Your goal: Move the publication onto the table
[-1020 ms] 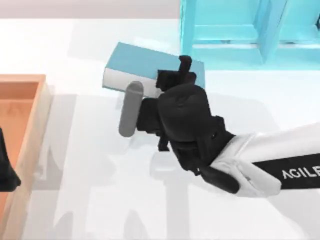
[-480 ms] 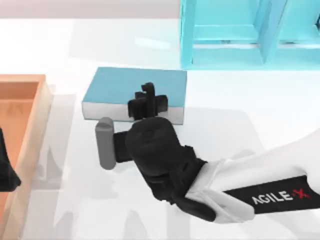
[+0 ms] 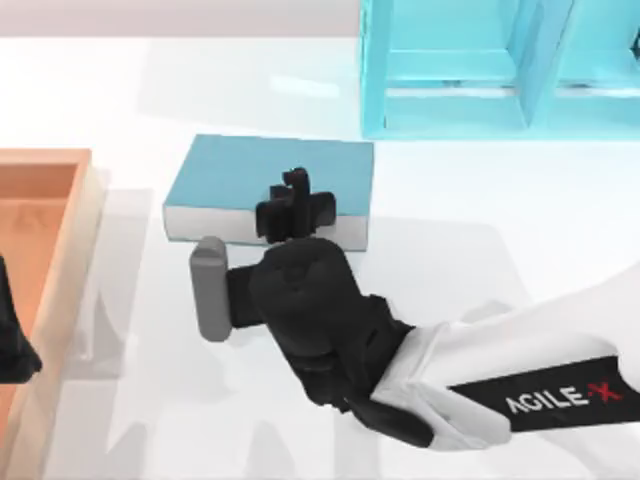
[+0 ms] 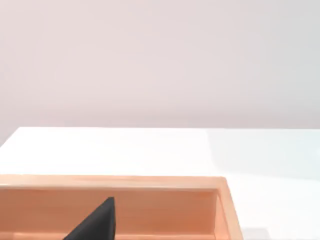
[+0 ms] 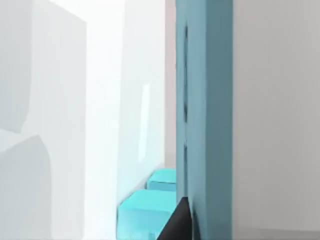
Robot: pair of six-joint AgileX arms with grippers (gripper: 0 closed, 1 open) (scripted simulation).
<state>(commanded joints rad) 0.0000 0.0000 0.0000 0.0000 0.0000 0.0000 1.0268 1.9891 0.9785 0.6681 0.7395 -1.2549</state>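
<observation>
Thick rectangular teal-blue book (image 3: 262, 175) with white page edges held flat above the glossy white desk (image 3: 480, 220), between the orange-brown wooden tray (image 3: 55, 240) at the desk's left edge and the cyan shelf unit (image 3: 470, 70) at the back right, apart from both. Right pincer (image 3: 295, 205) reaching in from the lower right, black fingers clamped on the book at the page-edge side, roughly mid-length, top finger (image 3: 296, 185) lying on the cover. Grey cylinder (image 3: 209, 288) sticking out of the wrist housing just in front of the book. Right wrist view: teal cover (image 5: 207, 115) close up, one dark fingertip (image 5: 176, 222) against it, cyan shelf blocks (image 5: 150, 210) behind. Left pincer (image 3: 15, 345) parked over the tray at far left; cannot tell how its fingers stand. Left wrist view: tray wall (image 4: 150, 200) and white desk beyond.
</observation>
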